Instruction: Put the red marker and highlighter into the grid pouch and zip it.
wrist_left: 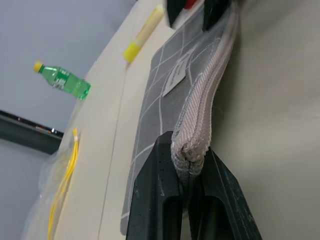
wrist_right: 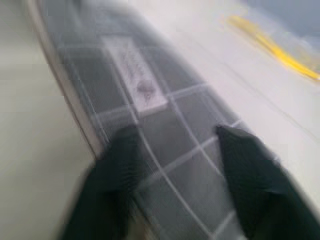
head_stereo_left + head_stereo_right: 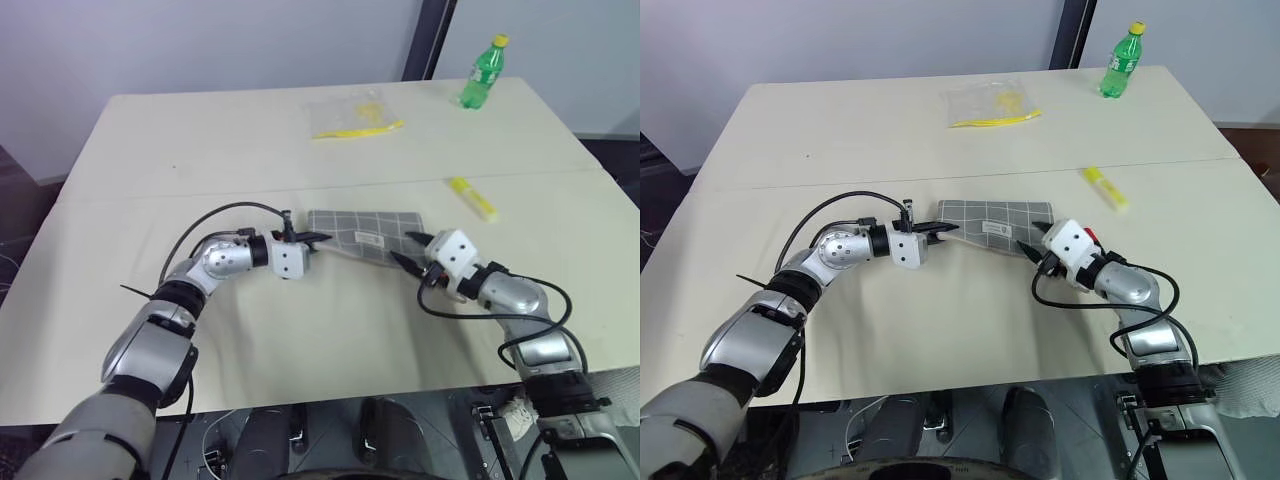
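Left gripper [image 3: 318, 238]: clamped on the zipper-edge corner of the grid pouch [image 3: 362, 232]. Right gripper [image 3: 411, 250]: fingers apart at the pouch's opposite end, gripping nothing. Pouch: grey, white grid lines, white label, tilted at table centre, zipper edge held up off the table, long axis running left to right between the grippers. Highlighter [image 3: 473, 197]: all yellow, lying diagonally beyond the right gripper, apart from the pouch. Bare table [image 3: 200, 130] surrounds both; clear bag [image 3: 352, 113] and green bottle [image 3: 483, 71] sit near the far edge.
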Available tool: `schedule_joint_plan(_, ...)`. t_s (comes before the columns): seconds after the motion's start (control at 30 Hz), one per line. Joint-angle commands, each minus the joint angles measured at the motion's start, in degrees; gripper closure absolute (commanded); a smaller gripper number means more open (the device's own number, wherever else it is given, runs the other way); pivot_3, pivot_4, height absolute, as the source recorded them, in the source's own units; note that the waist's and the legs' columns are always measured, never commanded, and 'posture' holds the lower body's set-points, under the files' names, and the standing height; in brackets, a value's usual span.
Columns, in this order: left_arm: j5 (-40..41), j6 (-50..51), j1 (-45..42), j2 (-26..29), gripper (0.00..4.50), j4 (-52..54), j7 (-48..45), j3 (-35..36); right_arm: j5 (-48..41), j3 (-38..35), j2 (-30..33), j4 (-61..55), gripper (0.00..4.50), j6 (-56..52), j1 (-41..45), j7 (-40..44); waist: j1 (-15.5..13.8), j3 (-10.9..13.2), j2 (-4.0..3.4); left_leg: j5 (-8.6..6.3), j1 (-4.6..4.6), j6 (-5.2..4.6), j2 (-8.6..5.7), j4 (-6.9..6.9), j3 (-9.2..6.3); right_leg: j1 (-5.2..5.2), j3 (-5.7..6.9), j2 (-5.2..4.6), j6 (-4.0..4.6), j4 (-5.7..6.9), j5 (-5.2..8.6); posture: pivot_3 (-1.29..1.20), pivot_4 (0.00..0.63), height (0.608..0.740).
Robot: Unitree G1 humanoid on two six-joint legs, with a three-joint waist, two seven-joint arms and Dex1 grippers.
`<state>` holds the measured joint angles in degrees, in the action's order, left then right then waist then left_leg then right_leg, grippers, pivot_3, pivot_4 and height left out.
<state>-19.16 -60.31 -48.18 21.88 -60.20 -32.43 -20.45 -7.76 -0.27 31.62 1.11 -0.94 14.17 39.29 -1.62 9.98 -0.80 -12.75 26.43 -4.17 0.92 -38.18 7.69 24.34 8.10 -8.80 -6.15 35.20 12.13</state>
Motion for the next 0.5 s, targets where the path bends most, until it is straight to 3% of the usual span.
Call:
schedule_joint_plan(0.03, 3.4, 3.1, 4.1, 0.7, 4.50, 2.6, -2.6, 1.2, -6.2, -4.8, 1.1, -8.3, 0.07, -6.9, -1.8, 0.2, 0.1, 0.0, 0.00, -0.01, 0.00, -0.02, 0.00, 0.00, 0.00, 0.01, 0.00, -0.01, 0.00, 0.00, 0.00, 0.00, 0.150, 0.740)
schedule_joint_plan(0.27, 9.7, 12.2, 12.4, 2.0, 4.50, 16.9, -3.4, 5.2, -5.6, -7.3, 3.7, -16.2, 0.03, -16.4, -10.0, -2.8, 0.9, 0.0, 0.01, -0.05, 0.02, -0.05, 0.00, 0.03, 0.00, 0.00, 0.00, -0.03, 0.00, 0.00, 0.00, 0.00, 0.150, 0.740)
schedule_joint_plan(0.5, 9.4, 18.9, 16.1, 2.0, 4.50, 25.2, -1.6, 6.4, -5.0, -5.7, -4.0, -16.8, 0.03, -26.5, -11.3, -12.8, 1.0, 0.0, 0.01, -0.09, 0.01, 0.12, 0.03, 0.02, 0.00, 0.02, -0.02, 0.01, 0.01, 0.03, 0.00, 0.00, 0.150, 0.740)
